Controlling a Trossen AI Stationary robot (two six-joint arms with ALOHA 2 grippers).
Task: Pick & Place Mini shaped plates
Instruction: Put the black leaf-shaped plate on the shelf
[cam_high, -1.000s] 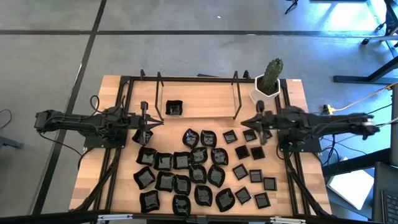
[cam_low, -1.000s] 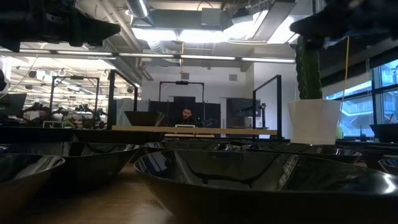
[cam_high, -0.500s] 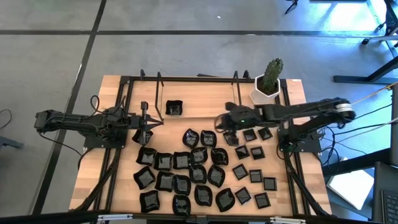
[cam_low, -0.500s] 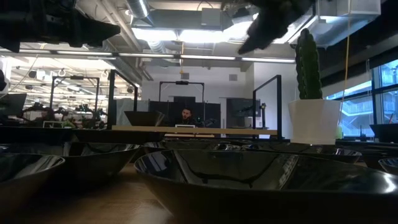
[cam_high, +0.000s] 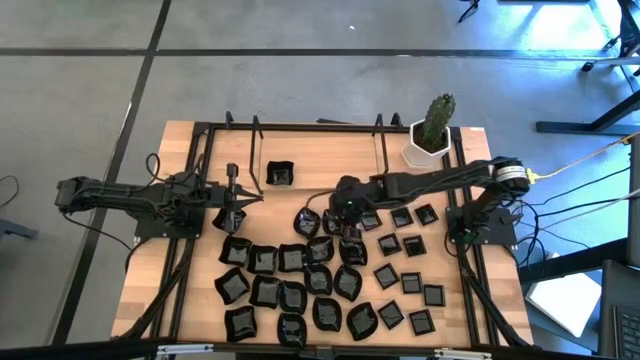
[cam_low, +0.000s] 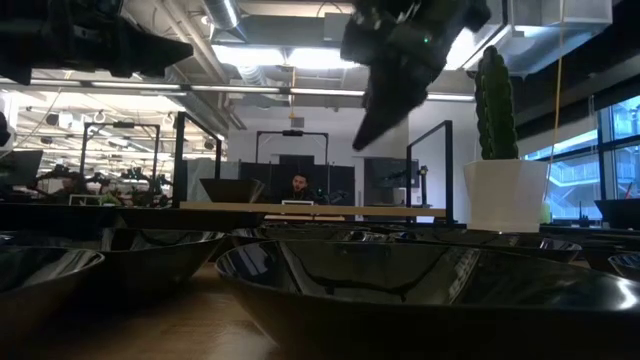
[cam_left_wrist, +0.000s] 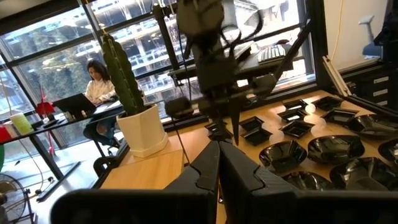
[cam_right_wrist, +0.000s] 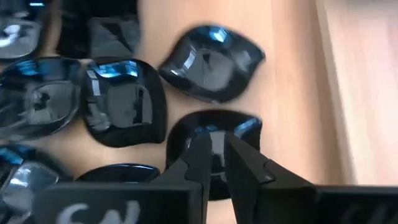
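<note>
**Reaching for a plate at the top of the cluster**

Reaching across from the 3 o'clock side of the table (cam_high: 190, 300), the right gripper (cam_high: 343, 203) is hanging over the upper edge of the mini shaped plates (cam_high: 320, 270), which are lying massed from the table's centre toward 6 o'clock. In the right wrist view its fingers (cam_right_wrist: 198, 155) are standing only a narrow slit apart, empty, pointing down at a rounded plate (cam_right_wrist: 214, 134) with a leaf-like plate (cam_right_wrist: 211, 55) just beyond it. Whether the tips are touching that plate is not clear from this angle.

The left gripper (cam_high: 238, 203) is waiting at 9 o'clock with its fingers pressed together, holding nothing. One lone plate (cam_high: 281, 175) is sitting apart toward 12 o'clock, and the cactus pot (cam_high: 430, 140) is standing at 1 o'clock.

Judged by appearance, the plates are light, rigid and glossy, so likely slippery. A pinch over the raised rim, one finger inside the bowl, looks the soundest hold. Neighbours are lying close and may be nudged.
</note>
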